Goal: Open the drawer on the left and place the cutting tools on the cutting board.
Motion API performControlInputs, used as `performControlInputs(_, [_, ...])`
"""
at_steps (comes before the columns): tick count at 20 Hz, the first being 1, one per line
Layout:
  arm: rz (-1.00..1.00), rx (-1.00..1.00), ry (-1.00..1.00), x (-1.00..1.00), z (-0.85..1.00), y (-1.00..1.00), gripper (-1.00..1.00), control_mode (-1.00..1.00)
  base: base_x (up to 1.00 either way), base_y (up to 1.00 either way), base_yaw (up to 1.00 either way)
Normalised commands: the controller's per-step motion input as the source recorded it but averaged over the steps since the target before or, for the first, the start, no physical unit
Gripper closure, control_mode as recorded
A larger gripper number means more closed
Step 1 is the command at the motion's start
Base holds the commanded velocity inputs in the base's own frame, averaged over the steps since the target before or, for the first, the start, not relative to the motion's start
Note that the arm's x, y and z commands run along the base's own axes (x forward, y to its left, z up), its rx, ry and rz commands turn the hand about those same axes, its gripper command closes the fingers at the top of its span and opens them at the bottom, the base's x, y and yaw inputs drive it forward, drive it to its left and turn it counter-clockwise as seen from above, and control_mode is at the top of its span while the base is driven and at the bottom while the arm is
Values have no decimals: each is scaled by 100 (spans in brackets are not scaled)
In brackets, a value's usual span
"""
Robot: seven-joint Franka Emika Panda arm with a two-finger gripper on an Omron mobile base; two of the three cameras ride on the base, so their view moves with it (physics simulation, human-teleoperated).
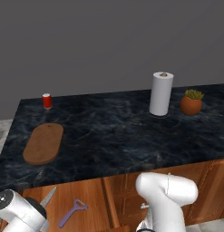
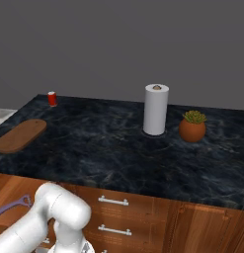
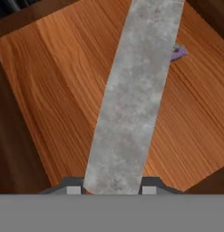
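The drawer [image 1: 93,195] on the left stands pulled out, its plain wood floor [image 3: 50,90] below my hand. The knife's silver blade [image 3: 131,99] runs up from between my gripper's [image 3: 111,190] two tips, which press close against its sides; the handle is hidden. In the left base view the blade tip [image 1: 48,197] pokes out beside my wrist. The purple peeler [image 1: 72,212] [image 2: 15,203] lies loose in the drawer, and its end [image 3: 177,52] peeks from behind the blade. The cutting board [image 1: 43,143] [image 2: 20,135] lies bare on the counter's left.
On the black marble counter [image 1: 113,131] stand a red can [image 1: 47,100], a white paper towel roll [image 1: 161,94] and a potted plant [image 1: 191,102]. Closed drawers with silver handles [image 2: 113,200] sit to the right of the open one.
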Motion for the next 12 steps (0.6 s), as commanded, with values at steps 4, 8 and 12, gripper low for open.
performControlInputs(4, [-27, 0, -31, 4, 100, -12, 100, -100, 0, 0, 0])
performControlInputs(8, [-23, 0, -30, 31, 100, -31, 100, -100, 0, 0, 0])
performControlInputs(12, [-21, 0, -20, 62, 100, -39, 100, -100, 0, 0, 0])
